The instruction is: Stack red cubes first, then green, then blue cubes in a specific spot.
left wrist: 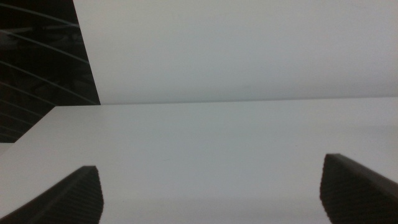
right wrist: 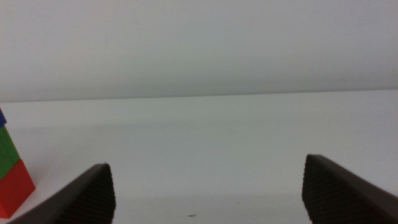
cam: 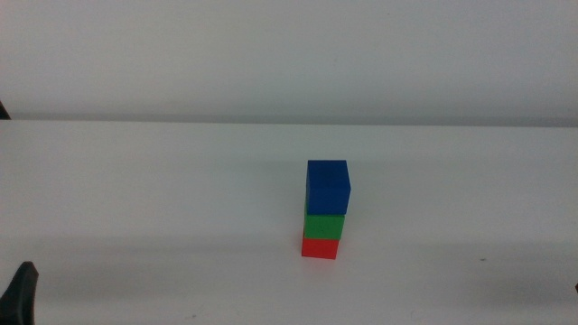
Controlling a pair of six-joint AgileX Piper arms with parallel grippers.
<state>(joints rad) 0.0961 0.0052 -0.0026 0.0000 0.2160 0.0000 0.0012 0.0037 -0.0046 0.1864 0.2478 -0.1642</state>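
Nearest the camera, the left gripper (left wrist: 211, 186) waits at the table's near left corner and the right gripper (right wrist: 208, 186) is held up to the tower's right, both with jaws spread wide and grasping nothing. Beyond them, mid-table on the white tabletop (cam: 135, 190), the red cube (cam: 320, 247) carries the green cube (cam: 323, 225) and the blue cube (cam: 327, 186), so the stacking looks complete. No brand, label or writing is visible.

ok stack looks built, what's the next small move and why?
Probably none beyond keeping both arms parked. The blue cube sits on the green cube, which sits on the red cube. The left gripper and right gripper are open, empty and clear of the stack.
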